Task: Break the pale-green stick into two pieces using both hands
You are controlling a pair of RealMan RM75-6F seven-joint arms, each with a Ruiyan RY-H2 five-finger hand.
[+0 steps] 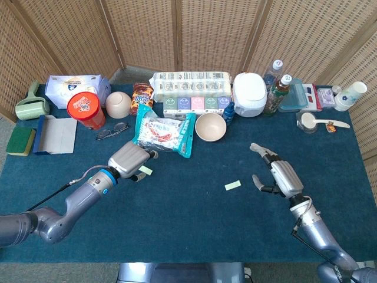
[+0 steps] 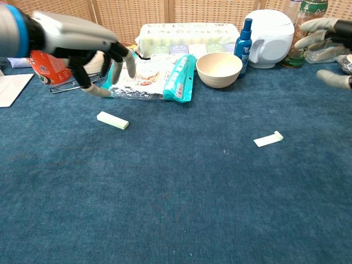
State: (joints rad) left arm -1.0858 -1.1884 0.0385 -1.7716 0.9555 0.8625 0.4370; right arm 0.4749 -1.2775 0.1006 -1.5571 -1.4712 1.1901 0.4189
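The pale-green stick lies in two pieces on the blue cloth. One piece (image 1: 145, 170) (image 2: 113, 120) rests flat just under my left hand (image 1: 128, 160) (image 2: 82, 47), which hovers above it with fingers spread and nothing in them. The other piece (image 1: 232, 185) (image 2: 268, 139) lies mid-table, left of my right hand (image 1: 280, 175) (image 2: 329, 47). That hand is raised, fingers apart, holding nothing.
A teal snack bag (image 1: 163, 132) and a beige bowl (image 1: 210, 127) lie behind the pieces. Red can (image 1: 85, 109), glasses (image 1: 112, 130), tissue pack row (image 1: 191, 85), white cooker (image 1: 250, 93) and bottles (image 1: 277, 85) line the back. A sponge (image 1: 20, 141) and blue tray (image 1: 56, 134) sit at left.
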